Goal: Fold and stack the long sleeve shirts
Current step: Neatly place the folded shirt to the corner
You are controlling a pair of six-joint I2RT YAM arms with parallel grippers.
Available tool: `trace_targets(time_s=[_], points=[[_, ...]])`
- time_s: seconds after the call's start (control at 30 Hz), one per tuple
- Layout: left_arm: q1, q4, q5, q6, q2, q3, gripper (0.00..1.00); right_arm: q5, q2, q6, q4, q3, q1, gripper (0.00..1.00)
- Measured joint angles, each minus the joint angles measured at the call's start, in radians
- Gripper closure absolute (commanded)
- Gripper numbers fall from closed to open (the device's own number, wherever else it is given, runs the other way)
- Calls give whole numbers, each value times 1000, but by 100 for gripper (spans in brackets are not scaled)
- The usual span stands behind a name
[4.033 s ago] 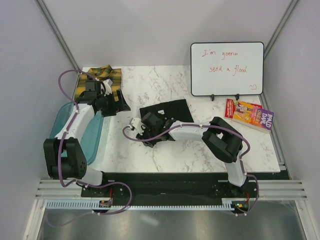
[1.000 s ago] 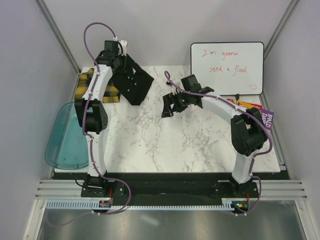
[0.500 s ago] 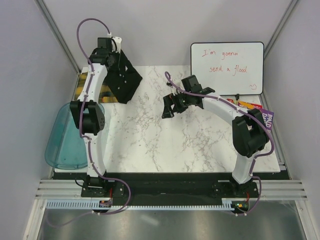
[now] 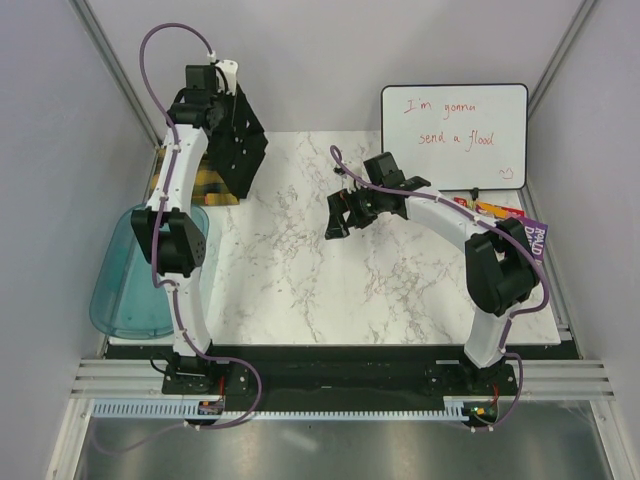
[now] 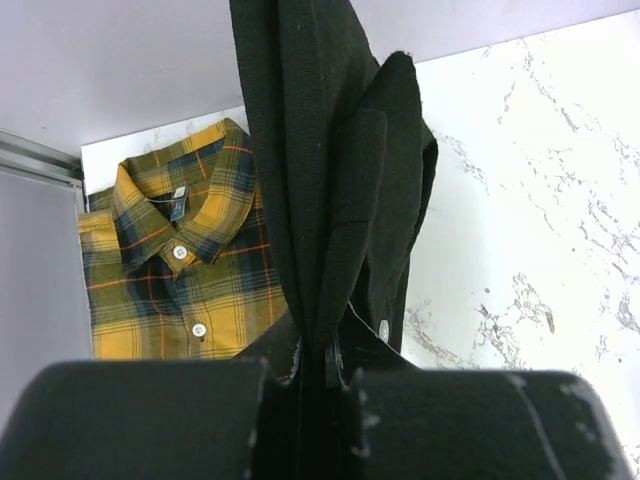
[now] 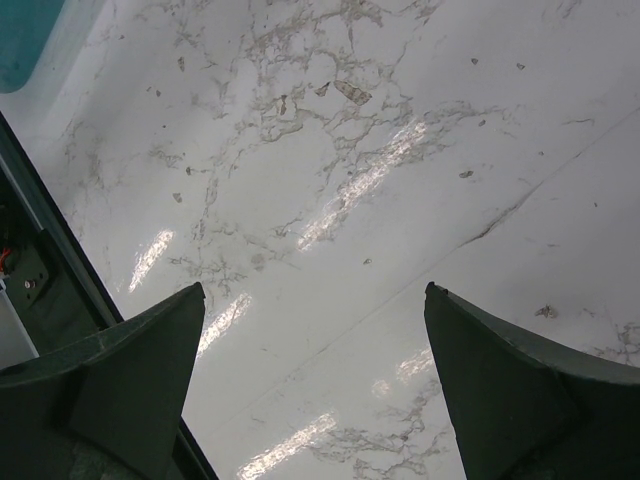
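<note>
My left gripper (image 4: 216, 88) is raised high over the far left corner and is shut on the folded black shirt (image 4: 238, 145), which hangs down from it. In the left wrist view the black shirt (image 5: 330, 180) is pinched between the jaws of the left gripper (image 5: 325, 365), with a white button showing. The yellow-and-black plaid shirt (image 4: 200, 186) lies folded flat on the table below, its collar and buttons (image 5: 170, 270) in sight. My right gripper (image 4: 338, 215) hovers open above the middle of the table, with only bare marble (image 6: 330, 180) between its fingers (image 6: 312, 290).
A translucent blue tub (image 4: 125, 275) sits on the table's front left part, and its corner (image 6: 25, 35) shows in the right wrist view. A whiteboard (image 4: 453, 137) stands at the far right, with a book (image 4: 510, 228) in front of it.
The left arm has swung the hanging black shirt leftward and back, from the table's middle rear to above the plaid shirt. The right gripper has risen and opened.
</note>
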Motion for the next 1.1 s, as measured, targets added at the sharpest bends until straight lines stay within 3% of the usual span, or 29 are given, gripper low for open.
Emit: trace_targets(time_s=[0.43,1.1], points=[[9,-1,-19,0,-12,0,98,3,-8,-3,0,-10,0,2],[184,112,-8,2,43,-66,98,3,-15,-3,0,-11,0,2]])
